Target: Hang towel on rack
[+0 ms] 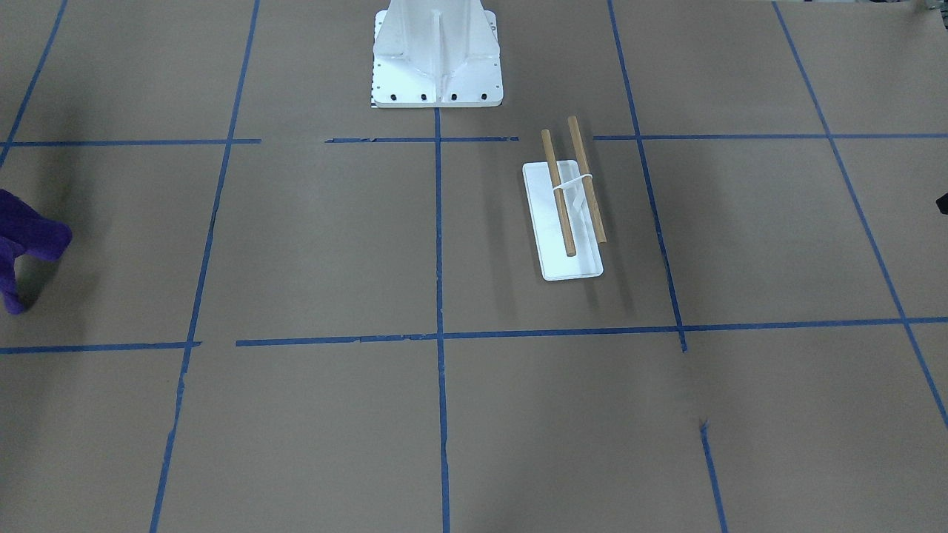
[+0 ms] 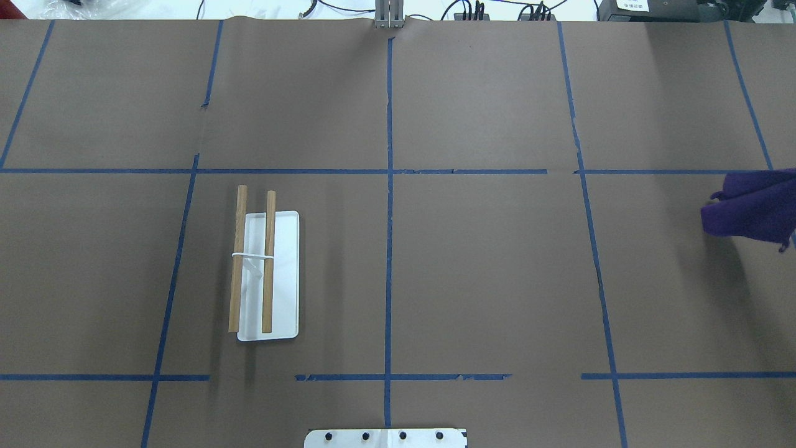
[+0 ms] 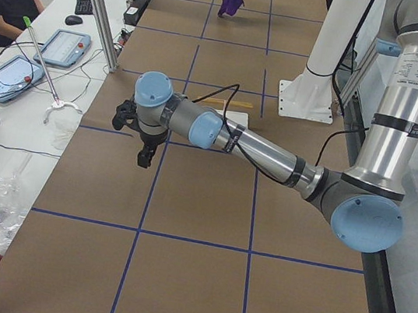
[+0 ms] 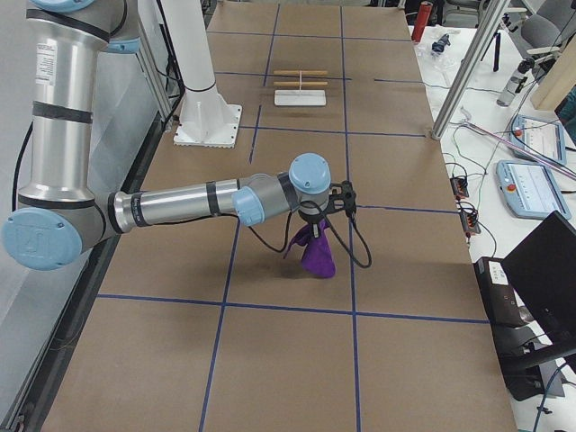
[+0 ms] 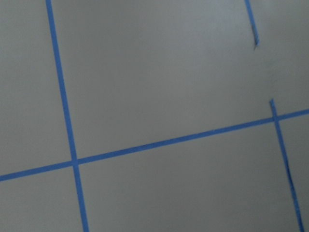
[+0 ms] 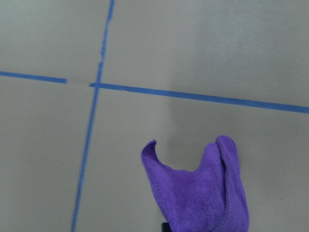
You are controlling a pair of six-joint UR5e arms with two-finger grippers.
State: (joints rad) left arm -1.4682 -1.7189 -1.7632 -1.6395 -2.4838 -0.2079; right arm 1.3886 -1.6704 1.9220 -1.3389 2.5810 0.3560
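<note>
The rack (image 1: 563,222) is a small white tray with two wooden rods, on the table on my left side; it also shows in the overhead view (image 2: 267,274) and far off in the exterior right view (image 4: 300,90). The purple towel (image 4: 317,254) hangs bunched below my right gripper (image 4: 317,227), just above the table and far from the rack. It shows at the frame edge in the front view (image 1: 26,244) and overhead view (image 2: 752,208), and close up in the right wrist view (image 6: 203,188). My left gripper (image 3: 142,159) hovers empty over bare table; I cannot tell whether it is open or shut.
The large white bolted pedestal (image 1: 437,59) stands at the robot's side of the table, between the arms. Blue tape lines grid the brown table. Metal frame posts (image 4: 463,72) and operator tablets (image 3: 56,45) lie beyond the table's far edge.
</note>
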